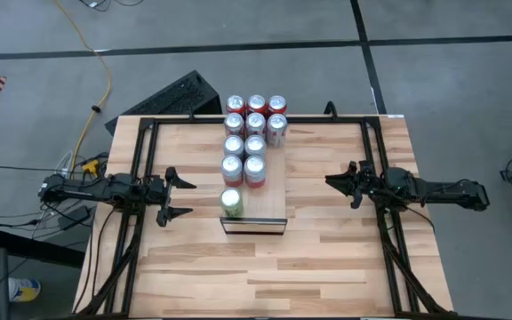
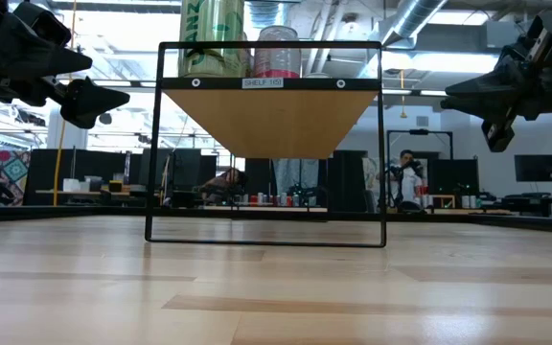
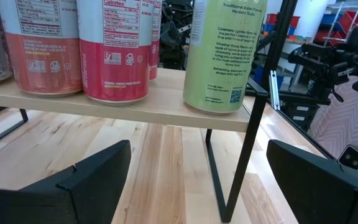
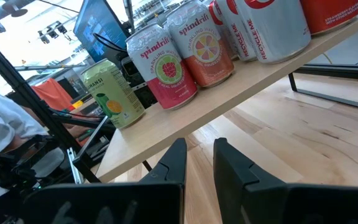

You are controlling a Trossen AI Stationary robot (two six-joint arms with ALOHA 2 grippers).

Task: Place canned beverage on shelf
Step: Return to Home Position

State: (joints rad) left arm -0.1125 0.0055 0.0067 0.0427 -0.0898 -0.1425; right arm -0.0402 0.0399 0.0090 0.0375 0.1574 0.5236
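Observation:
The shelf (image 1: pixel 269 203) is a narrow raised wood platform on black legs, running from the table's middle to its far edge. A green can (image 1: pixel 230 203) stands upright at the shelf's near left corner and also shows in the left wrist view (image 3: pixel 225 56) and the right wrist view (image 4: pixel 112 93). Several red, pink and white cans (image 1: pixel 255 133) stand in rows behind it. My left gripper (image 1: pixel 178 196) is open and empty, left of the shelf and facing the green can. My right gripper (image 1: pixel 338 185) is shut and empty, right of the shelf.
The near right part of the shelf top (image 1: pixel 265 206) is bare. Black frame rails (image 1: pixel 149 160) run along the table's left and right sides. A black wedge-shaped box lies beyond the far left corner. People (image 2: pixel 408 177) show in the room behind.

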